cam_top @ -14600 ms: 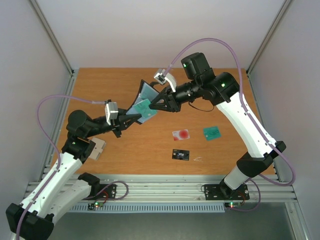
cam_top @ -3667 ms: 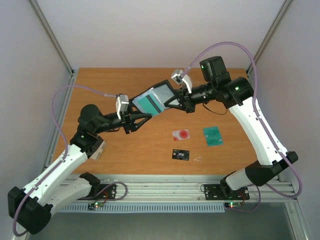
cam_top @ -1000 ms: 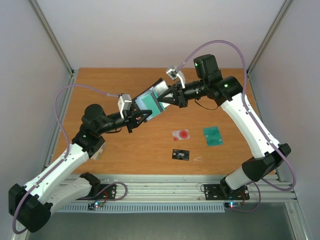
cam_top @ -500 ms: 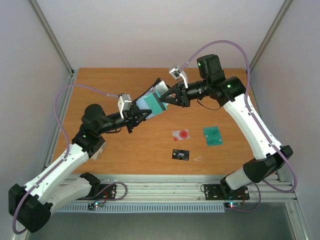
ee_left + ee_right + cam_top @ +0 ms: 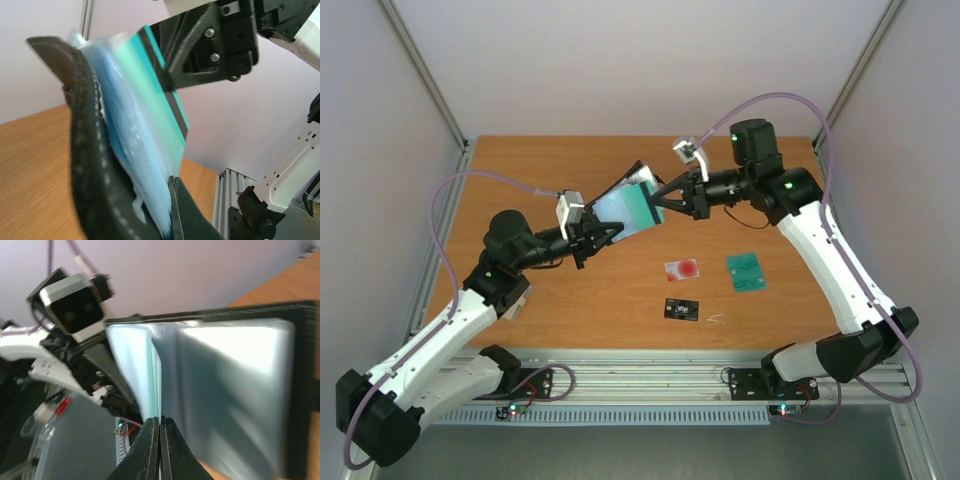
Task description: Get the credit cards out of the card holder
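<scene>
Holding the black folding card holder (image 5: pixel 615 205) in the air over the orange-brown wooden counter (image 5: pixel 520 165), one arm on each side.

Top view: left fingers (image 5: pixel 600 236) clamp the holder's near-left edge. The right fingers (image 5: pixel 665 203) come in from the right and are closed on the striped teal card (image 5: pixel 640 205), thin flat plastic sticking out of the holder. The holder is open with its pale blue inside facing up, and its black edge runs diagonally from near-left to far-right. The card's free end points right, toward the right arm. Three loose cards lie flat on the counter, apart from one another: whitish card with a red round spot (image 5: pixel 682 269), teal-green card (image 5: pixel 746 270) to its right, black card with small white print (image 5: pixel 683 310) nearest the bases.

Left wrist: the holder's black stitched cover curves up from the bottom, with pale blue clear sleeves (image 5: pixel 135 165) fanned beside it. One left finger shows at the bottom against the sleeves; the other is hidden behind the cover, and the grip is closed on the holder. The striped card is tilted, long axis top-left to lower-right, dark stripe along the outer edge. The right fingers pinch that edge.

Right wrist: the fingertips are pressed together with only the thin teal card edge between them. Beyond them the holder is open like a book, with a black border at top and right. The sleeves are blurred.
</scene>
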Robot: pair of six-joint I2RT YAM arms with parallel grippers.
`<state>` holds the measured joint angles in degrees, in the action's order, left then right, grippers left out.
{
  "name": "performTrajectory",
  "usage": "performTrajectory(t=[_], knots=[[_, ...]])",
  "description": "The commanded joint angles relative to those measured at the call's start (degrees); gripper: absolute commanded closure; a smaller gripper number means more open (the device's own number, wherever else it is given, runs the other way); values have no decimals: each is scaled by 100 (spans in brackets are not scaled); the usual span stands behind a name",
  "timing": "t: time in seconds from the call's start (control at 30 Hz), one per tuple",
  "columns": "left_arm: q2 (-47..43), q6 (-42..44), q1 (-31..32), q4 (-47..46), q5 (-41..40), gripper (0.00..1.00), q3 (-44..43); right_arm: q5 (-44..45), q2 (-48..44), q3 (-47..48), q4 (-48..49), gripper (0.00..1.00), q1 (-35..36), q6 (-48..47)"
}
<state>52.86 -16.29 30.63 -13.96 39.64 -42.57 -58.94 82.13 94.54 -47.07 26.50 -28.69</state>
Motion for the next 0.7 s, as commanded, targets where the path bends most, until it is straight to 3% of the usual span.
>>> performTrajectory(t=[0.0,0.13,0.2,0.27,0.33,0.43,0.53,0.67], knots=[[-192,19,30,-546,-58,100,66,235,-342,-431,341,99,-708,658],[-267,38,30,-466,-358,100,120,746,-435,-371,-50,99,-1117,819],[-324,17,28,-327,-839,100,179,1463,-466,-318,-312,99,-1401,1174],[-389,-37,26,-116,-1657,100,269,2974,-438,-162,-987,99,-1657,1779],[-428,-110,30,151,-2681,100,376,5251,-223,183,-2228,99,-1788,2535],[-488,-47,22,401,-3889,100,534,6691,87,296,-3422,99,-1832,3445],[-625,214,22,509,-4470,100,672,7100,113,-45,-3995,99,-1846,4347],[-840,300,21,433,-4565,100,855,6384,-99,-951,-3846,99,-1929,5352]])
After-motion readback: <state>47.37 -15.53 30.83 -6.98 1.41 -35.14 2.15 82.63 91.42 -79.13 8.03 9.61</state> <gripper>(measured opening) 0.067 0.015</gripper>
